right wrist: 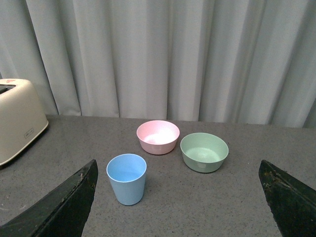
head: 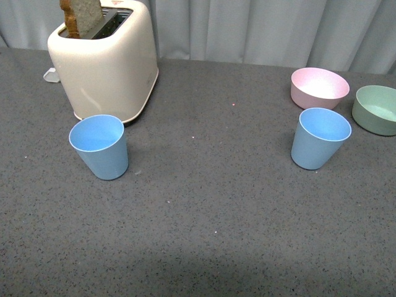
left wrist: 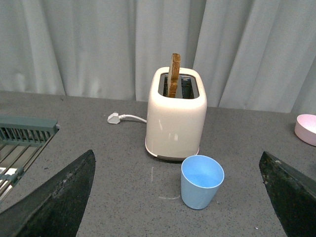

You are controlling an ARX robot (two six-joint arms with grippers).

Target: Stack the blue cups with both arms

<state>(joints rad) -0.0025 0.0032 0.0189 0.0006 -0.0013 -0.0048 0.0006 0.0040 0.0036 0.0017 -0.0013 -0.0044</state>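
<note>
On the grey bench (head: pixel 204 216) the left blue cup (head: pixel 100 146) is standing upright by the toaster (head: pixel 108 62), ahead of your wide-spread left gripper (left wrist: pixel 177 153), while the right blue cup (head: pixel 319 137), well apart, is standing ahead of your equally wide-spread right gripper (right wrist: pixel 177 162).

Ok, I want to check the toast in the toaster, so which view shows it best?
The left wrist view: the toast stands whole in the toaster slot, unobstructed. The front view cuts the toast off at the frame's top edge. The right wrist view shows only part of the toaster, no toast.
</note>
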